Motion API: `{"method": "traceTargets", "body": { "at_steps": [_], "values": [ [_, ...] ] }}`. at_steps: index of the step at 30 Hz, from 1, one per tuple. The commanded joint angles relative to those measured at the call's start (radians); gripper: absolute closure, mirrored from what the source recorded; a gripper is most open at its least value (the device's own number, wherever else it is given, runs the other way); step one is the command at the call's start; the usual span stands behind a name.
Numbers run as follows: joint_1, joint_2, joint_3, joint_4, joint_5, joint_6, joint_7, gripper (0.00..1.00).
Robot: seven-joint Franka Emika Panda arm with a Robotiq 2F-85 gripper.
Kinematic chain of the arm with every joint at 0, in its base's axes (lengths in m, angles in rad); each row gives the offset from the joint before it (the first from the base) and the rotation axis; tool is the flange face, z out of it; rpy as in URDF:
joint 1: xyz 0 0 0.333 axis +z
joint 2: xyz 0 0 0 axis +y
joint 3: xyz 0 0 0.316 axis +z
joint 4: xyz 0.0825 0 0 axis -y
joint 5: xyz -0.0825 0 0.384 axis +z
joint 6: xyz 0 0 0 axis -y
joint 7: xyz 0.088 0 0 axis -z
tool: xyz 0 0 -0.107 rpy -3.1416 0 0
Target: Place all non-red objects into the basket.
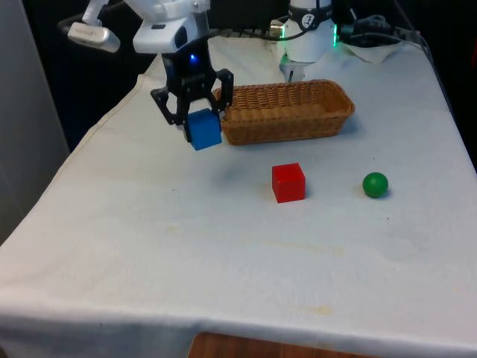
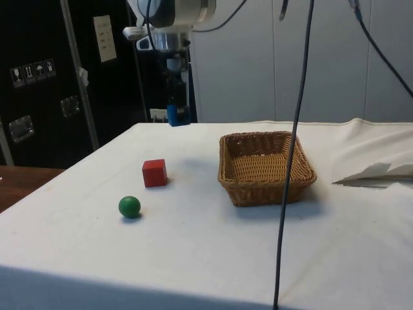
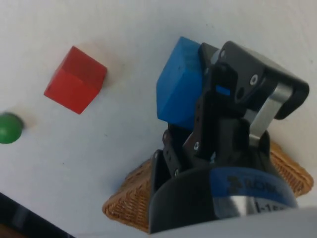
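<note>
the bench (image 1: 149, 246) was covered in a white cloth, matt, with soft creases and a few faint stains near the front edge. a strip of brown wood (image 1: 246, 349) showed below the cloth's hem. the basket (image 1: 328, 112) was woven wicker, tan, rough and ribbed, with a braided rim. the blue cube (image 1: 203, 130) looked smooth and matt, like painted wood or foam; cannot tell which. the red cube (image 1: 288, 183) had the same smooth, dull finish. the green ball (image 1: 375, 184) was smooth with a slight sheen. the gripper (image 1: 195, 115) was black plastic, semi-gloss, with small screw heads and a bare metal bracket in the wrist view.
</note>
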Motion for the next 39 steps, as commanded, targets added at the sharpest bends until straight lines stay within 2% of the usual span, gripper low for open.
{"method": "traceTargets", "body": {
  "at_steps": [1, 7, 8, 9, 16, 17, 18, 21, 24, 25, 26, 32, 33, 34, 39],
  "values": [
    [0.006, -0.021, -0.010, -0.012, -0.017, -0.004, 0.004, 0.98],
    [0.007, -0.071, -0.020, -0.028, -0.041, -0.034, 0.004, 0.98],
    [0.001, -0.059, -0.013, -0.019, -0.028, -0.035, 0.000, 0.98],
    [0.007, -0.078, -0.022, -0.030, -0.044, -0.038, 0.004, 0.98],
    [0.006, -0.132, -0.032, -0.047, -0.072, -0.071, 0.004, 0.98],
    [0.001, -0.123, -0.027, -0.039, -0.059, -0.073, 0.000, 0.98],
    [0.006, -0.137, -0.034, -0.048, -0.075, -0.075, 0.004, 0.98],
    [0.007, -0.156, -0.036, -0.054, -0.085, -0.089, 0.002, 0.98],
    [0.006, -0.187, -0.038, -0.073, -0.101, -0.101, -0.002, 0.98],
    [0.001, -0.177, -0.033, -0.064, -0.088, -0.106, -0.004, 0.98],
    [0.006, -0.194, -0.039, -0.078, -0.104, -0.102, -0.003, 0.98],
    [0.006, -0.258, -0.039, -0.129, -0.131, -0.112, -0.008, 0.98],
    [0.001, -0.245, -0.035, -0.119, -0.116, -0.114, -0.011, 0.98],
    [0.007, -0.268, -0.039, -0.138, -0.134, -0.112, -0.008, 0.98],
    [0.011, -0.321, -0.037, -0.187, -0.152, -0.112, -0.006, 0.98]
  ]
}}
